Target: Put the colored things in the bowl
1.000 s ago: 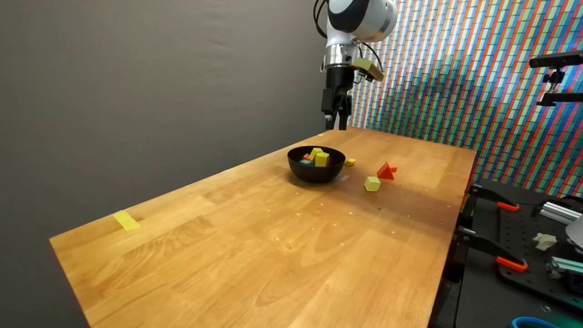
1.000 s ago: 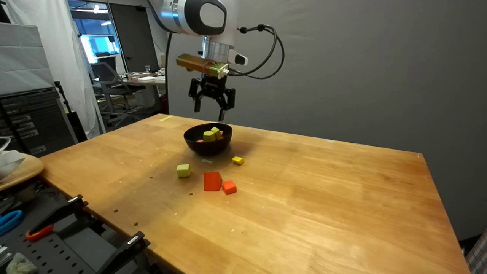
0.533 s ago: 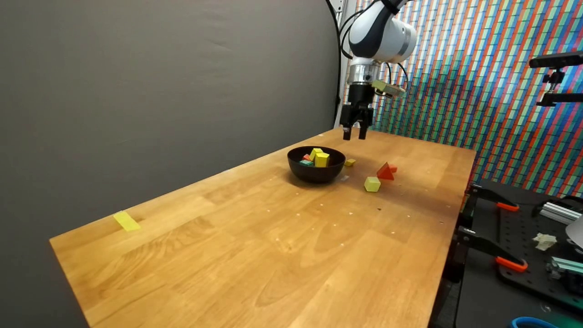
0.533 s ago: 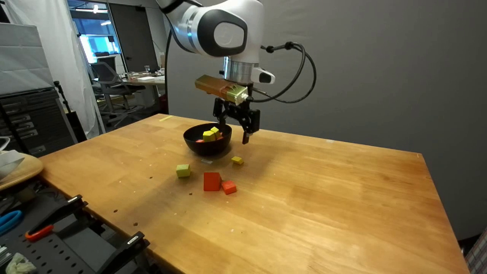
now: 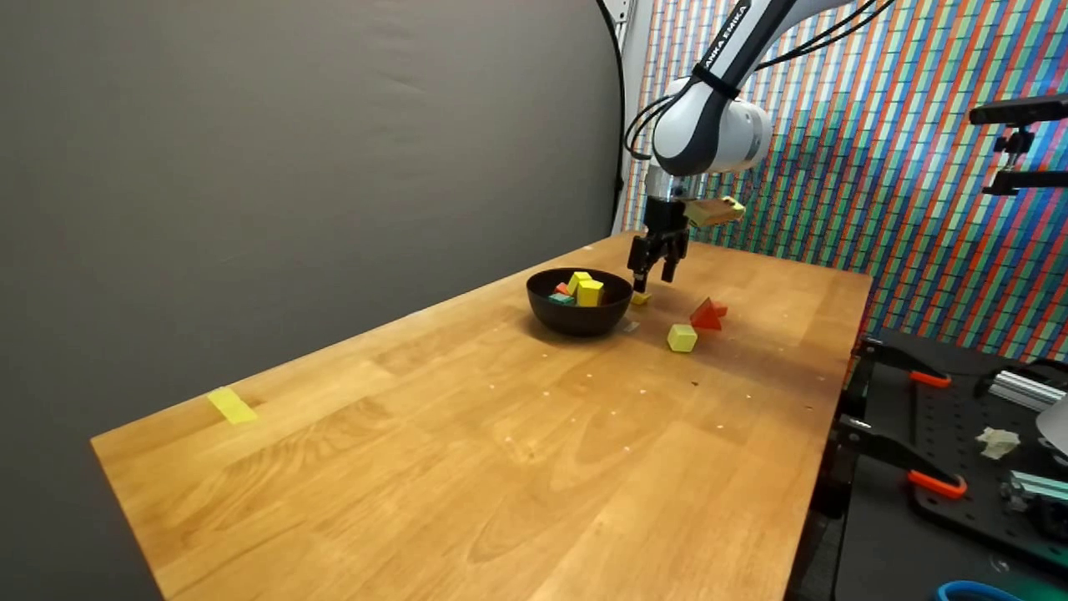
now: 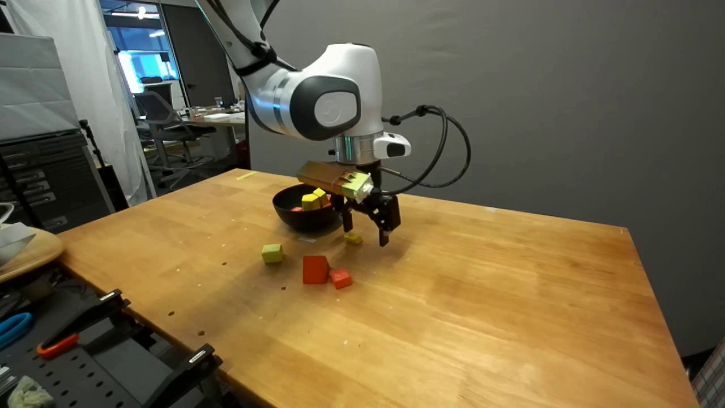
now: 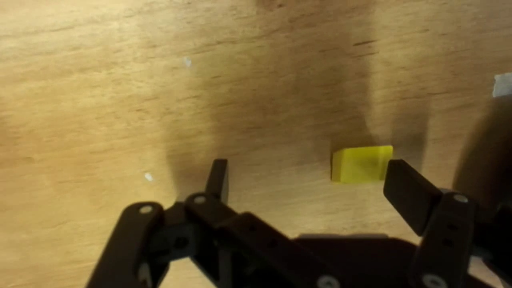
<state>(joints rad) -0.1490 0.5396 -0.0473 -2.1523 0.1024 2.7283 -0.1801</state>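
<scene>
Two yellow blocks [image 5: 590,293], one teal piece [image 5: 561,298] and one red piece [image 5: 562,288] lie already inside the bowl [image 5: 571,320], in an exterior view; more may be hidden there. On the counter [image 6: 487,283], in an exterior view, four pieces are left: a pale yellow block [image 6: 272,253], a red wedge [image 6: 315,270], a small orange-red block [image 6: 341,278] just beside this wedge, and a small yellow block [image 6: 354,238] near the bowl. In the wrist view, the gripper [image 7: 308,162] stands wide and holds nothing; the small yellow block appears between the jaws, close to one of them, but whether they touch I cannot tell. I judge that about half of the work is done, with this block probably next.
</scene>
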